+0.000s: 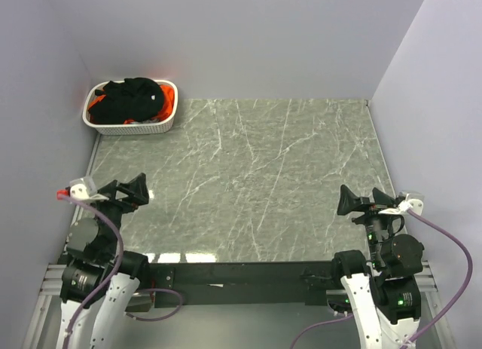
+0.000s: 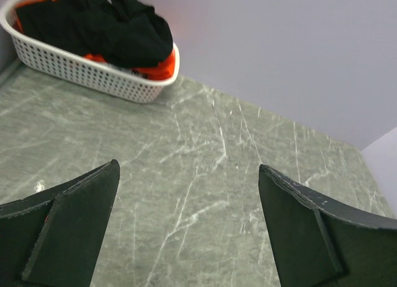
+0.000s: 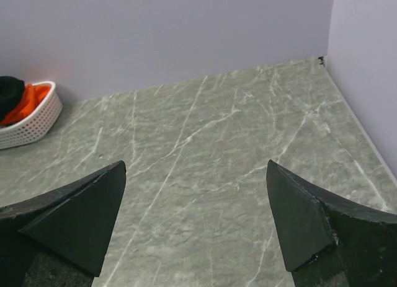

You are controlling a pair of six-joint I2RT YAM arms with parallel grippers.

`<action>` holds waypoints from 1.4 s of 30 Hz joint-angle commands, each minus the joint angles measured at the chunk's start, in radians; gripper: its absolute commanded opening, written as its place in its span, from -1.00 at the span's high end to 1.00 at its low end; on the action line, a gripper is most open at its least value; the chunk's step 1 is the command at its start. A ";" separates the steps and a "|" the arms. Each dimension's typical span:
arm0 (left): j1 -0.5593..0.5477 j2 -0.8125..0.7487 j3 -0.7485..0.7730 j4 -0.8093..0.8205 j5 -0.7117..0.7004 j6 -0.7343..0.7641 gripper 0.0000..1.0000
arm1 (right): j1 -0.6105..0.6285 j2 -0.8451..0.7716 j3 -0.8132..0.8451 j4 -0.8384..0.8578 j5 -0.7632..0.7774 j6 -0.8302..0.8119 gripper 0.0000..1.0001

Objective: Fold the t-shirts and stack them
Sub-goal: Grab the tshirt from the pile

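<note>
1. Waiting in the basket (image 1: 128,128) at the tabletop's (image 1: 263,176) eleven o'clock corner, the black t-shirt (image 1: 134,99) lies heaped over the orange t-shirts (image 1: 167,102), so it likely comes out first.
2. The left end effector (image 2: 188,166), at eight o'clock, stands open and empty, facing the basket.
3. The right end effector (image 3: 196,163), at four o'clock, also gapes empty, presumably keeping the middle for folding.

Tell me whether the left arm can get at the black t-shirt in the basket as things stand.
Probably yes. The black t-shirt lies uppermost in the white basket at the left arm's far corner; only bare table lies between it and the open left gripper. The stretch looks long, though.
</note>
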 commanded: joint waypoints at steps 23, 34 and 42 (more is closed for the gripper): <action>0.163 1.167 0.524 0.297 -0.065 -0.203 -0.99 | 0.030 -0.200 -0.072 0.079 -0.161 0.066 -1.00; 0.270 1.700 0.995 0.208 -0.090 -0.222 -0.99 | 0.047 -0.198 -0.090 0.082 -0.156 0.070 -1.00; 0.272 1.889 1.105 0.189 -0.133 -0.209 -0.97 | 0.047 -0.196 -0.096 0.082 -0.150 0.069 -1.00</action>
